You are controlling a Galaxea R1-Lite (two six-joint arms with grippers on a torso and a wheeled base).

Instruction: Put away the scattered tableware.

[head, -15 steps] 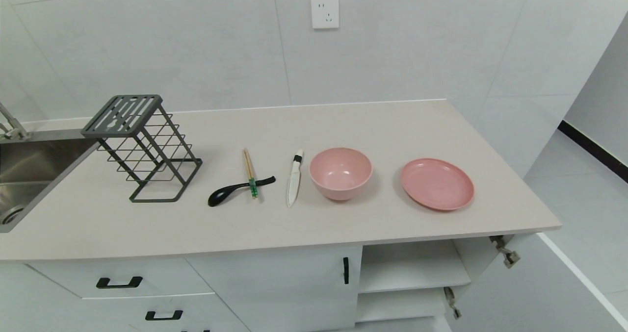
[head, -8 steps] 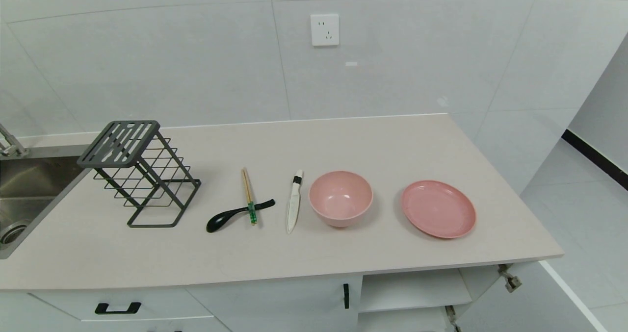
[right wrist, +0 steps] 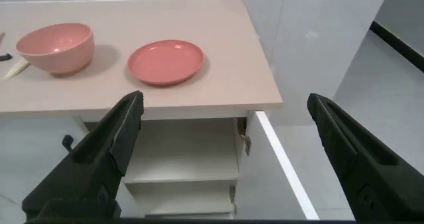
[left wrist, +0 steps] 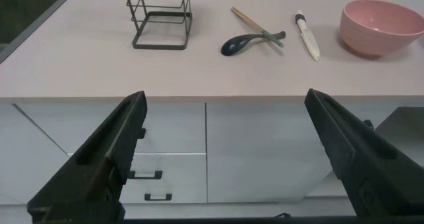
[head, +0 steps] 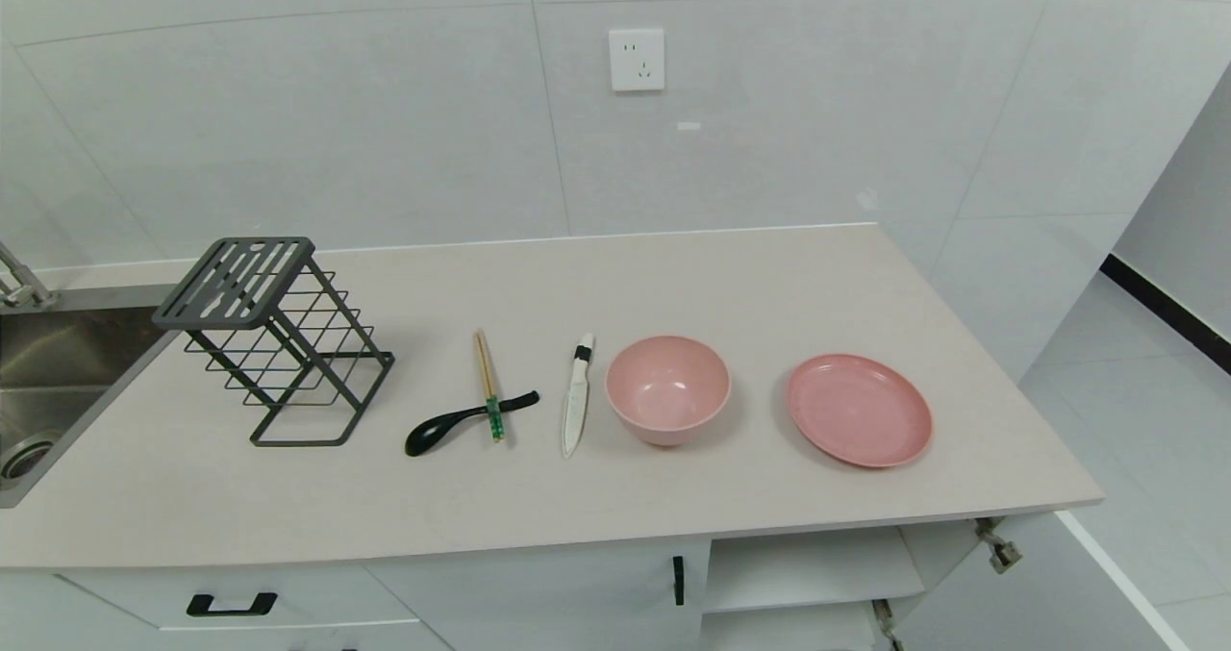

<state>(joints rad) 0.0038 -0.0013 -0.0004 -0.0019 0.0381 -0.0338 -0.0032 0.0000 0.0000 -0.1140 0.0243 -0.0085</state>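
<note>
Standing on counter (head: 673, 276): rack (head: 236, 281) | bowl (head: 667, 388) between knife (head: 576, 396) and plate (head: 859, 409)

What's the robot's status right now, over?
Left fingers and right fingers open, empty. Spoon, chopsticks, knife, bowl, plate on the counter, none in the rack. Chopsticks cross the spoon's handle.

I see a kitchen: tiled walls, a steel sink (head: 43, 363), a worktop (head: 539, 497) over white cabinets (head: 539, 584) with drawers.
</note>
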